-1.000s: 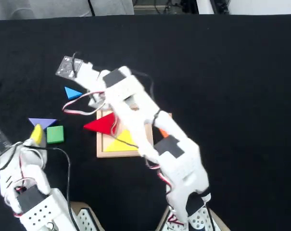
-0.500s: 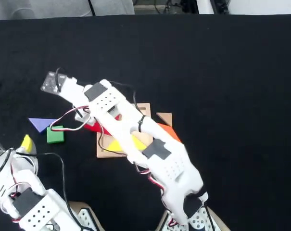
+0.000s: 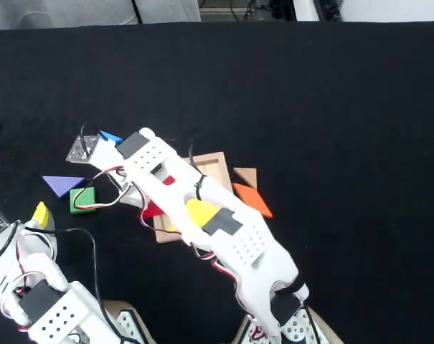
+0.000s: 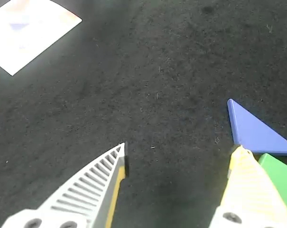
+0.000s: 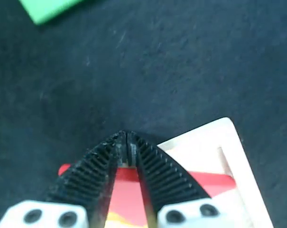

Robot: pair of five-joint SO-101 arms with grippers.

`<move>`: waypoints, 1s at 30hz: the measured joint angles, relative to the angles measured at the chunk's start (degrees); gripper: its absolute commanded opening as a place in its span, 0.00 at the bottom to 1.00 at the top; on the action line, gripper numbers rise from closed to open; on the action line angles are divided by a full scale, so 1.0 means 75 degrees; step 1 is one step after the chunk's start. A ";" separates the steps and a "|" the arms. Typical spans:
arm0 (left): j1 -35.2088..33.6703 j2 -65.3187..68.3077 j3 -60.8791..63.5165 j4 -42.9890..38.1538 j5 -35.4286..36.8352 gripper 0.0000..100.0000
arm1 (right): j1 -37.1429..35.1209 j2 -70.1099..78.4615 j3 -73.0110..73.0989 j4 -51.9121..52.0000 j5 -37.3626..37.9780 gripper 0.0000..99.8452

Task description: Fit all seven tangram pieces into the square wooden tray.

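Right gripper [image 5: 126, 138] is pinched shut right at the wooden tray [image 5: 231, 142] corner, over the red triangle [image 5: 219, 183]. Can't tell if it's actually grabbing it. Left gripper [image 4: 180, 148] hangs wide open beside the purple triangle [image 4: 252, 133].
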 measured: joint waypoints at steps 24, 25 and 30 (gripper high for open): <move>0.0105 0.0000 0.0000 0.0000 0.0000 0.34 | 0.0012 0.0059 -0.0715 0.1887 0.0000 0.01; 0.0105 0.0000 0.0000 0.0000 0.0000 0.34 | 0.0000 0.0047 -0.0610 0.1887 0.0000 0.01; 0.0105 0.0000 0.0000 0.0000 0.0000 0.34 | -0.0023 -0.0164 -0.0152 0.1829 0.0012 0.01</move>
